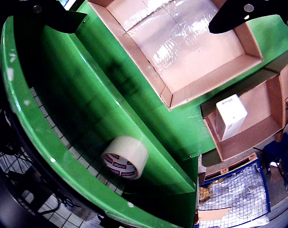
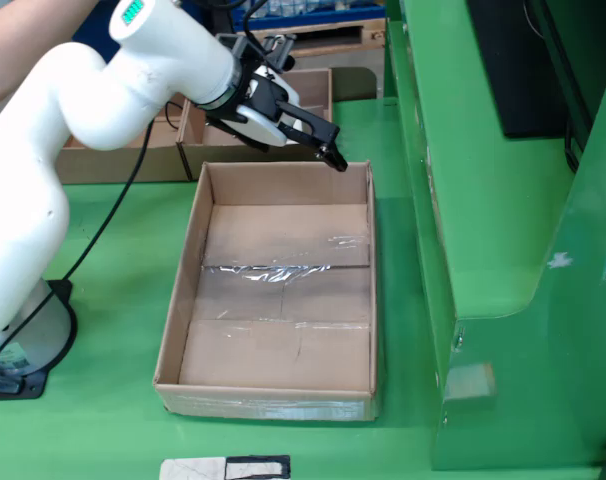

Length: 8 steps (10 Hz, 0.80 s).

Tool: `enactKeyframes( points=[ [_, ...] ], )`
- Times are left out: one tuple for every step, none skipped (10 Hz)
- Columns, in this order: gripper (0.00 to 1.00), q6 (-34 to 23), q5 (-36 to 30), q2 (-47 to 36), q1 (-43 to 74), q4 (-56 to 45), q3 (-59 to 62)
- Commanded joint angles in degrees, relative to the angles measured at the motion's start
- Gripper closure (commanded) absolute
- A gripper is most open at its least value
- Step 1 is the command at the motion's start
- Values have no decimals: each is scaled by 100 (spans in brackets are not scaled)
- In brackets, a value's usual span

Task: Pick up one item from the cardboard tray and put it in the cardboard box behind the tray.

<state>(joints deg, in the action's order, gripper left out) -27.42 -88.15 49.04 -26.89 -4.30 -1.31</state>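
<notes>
From the fixed view the hand (image 2: 318,140) hangs over the tray's (image 2: 183,290) far edge, fingers spread, gripping nothing. The tray, taped along its floor, looks bare. The box (image 1: 258,118) beyond it is mostly blocked by the arm; the wrist view shows a white carton (image 1: 231,116) inside. A tape roll (image 1: 125,156) sits in a green trough off the tray.

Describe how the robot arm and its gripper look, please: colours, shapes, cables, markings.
The arm is glossy white with thick, rounded tube segments and a small green marking near its top end. The gripper is black, with white housing behind it and slim, pointed fingers. A black cable hangs beside the arm.
</notes>
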Motion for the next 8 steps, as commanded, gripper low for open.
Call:
enactKeyframes(
  points=[
    [0, -581, -1300, -1816, 4342, -5640, -2790],
    [0, -581, -1300, -1816, 4342, -5640, -2790],
    [0, -581, -1300, -1816, 4342, -5640, -2790],
    [0, -650, -1302, -2223, 4478, -5237, -3611],
    [0, -650, -1302, -2223, 4478, -5237, -3611],
    [0, -869, -1283, -2919, 4731, -4553, -5112],
    [0, -869, -1283, -2919, 4731, -4553, -5112],
    [0, -869, -1283, -2919, 4731, -4553, -5112]
  ],
)
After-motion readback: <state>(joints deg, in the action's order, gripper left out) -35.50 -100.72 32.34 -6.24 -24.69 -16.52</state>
